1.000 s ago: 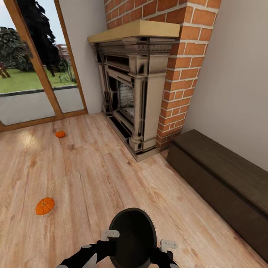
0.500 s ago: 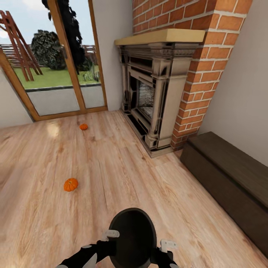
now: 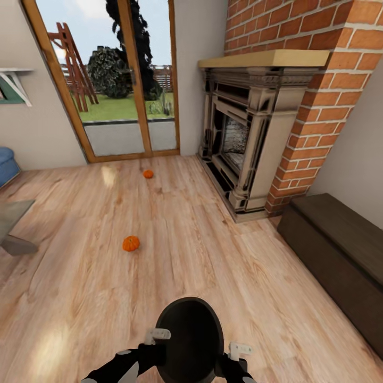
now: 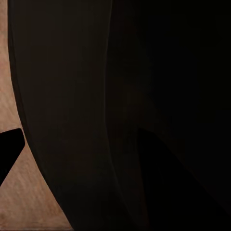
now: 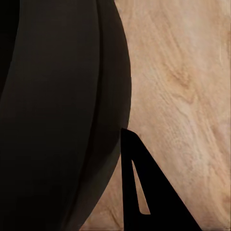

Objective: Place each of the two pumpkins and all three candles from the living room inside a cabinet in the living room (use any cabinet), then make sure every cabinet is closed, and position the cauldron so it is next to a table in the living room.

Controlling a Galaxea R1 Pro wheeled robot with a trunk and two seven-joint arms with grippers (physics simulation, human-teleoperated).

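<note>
View swung left since earlier frame; camera turned, not objects. Cauldron [image 3: 189, 340] carried low between both arms, left gripper [image 3: 157, 335] and right gripper [image 3: 240, 350] at its sides; can't tell finger state. Pumpkins [image 3: 131, 243] on floor ahead, cabinet [image 3: 340, 255] shut at right.

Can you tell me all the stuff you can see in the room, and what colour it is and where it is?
cauldron: one, black, held between both arms just in front of the robot.
pumpkins: two, orange, on the wooden floor; nearer one, farther one by the glass door.
fireplace: one, grey-beige, set in a red brick chimney.
cabinet: one, dark brown, long and low against the right wall, closed.
glass door: one, wooden frame, garden behind it.
blue seat: one, at the left edge.
left gripper: white, against the cauldron's left side.
right gripper: white, against its right side.
</note>
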